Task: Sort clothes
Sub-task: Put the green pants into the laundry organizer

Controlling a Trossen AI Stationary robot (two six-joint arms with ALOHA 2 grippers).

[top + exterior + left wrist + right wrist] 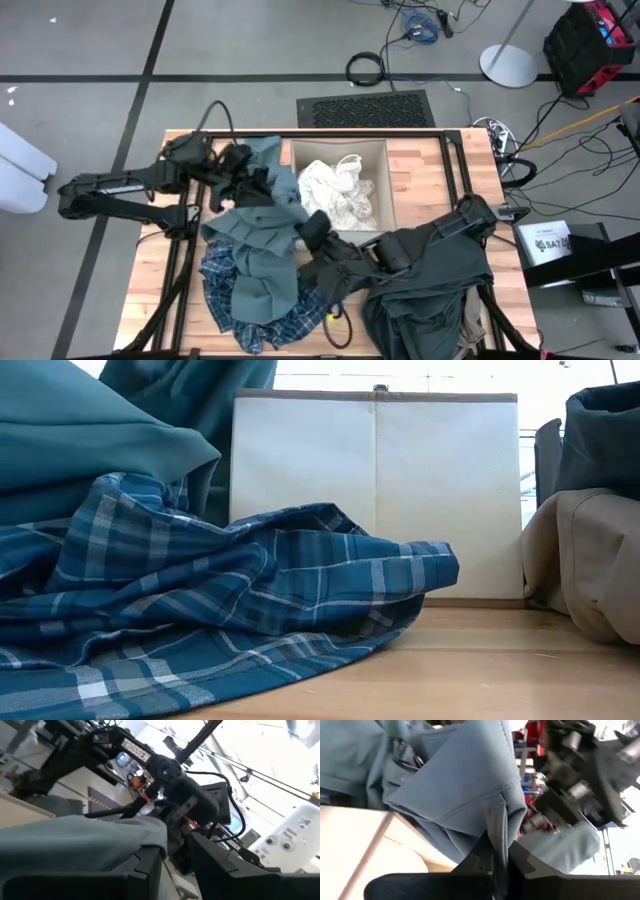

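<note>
Reading "SAT" on a white printed box [546,241] on the floor right of the table is all the legible writing allows. The right gripper [496,862] is clenched on a fold of the soft teal-green garment [262,232], which drapes from the table's middle toward the left gripper [175,852]; that one's fingers stand partly apart with teal cloth lying over one finger. A white crumpled garment [338,193] sits inside the beige square fabric box [375,490]. A blue-and-white plaid garment [220,600] lies at the front left, a dark grey-green garment [430,280] under the right arm.
</note>
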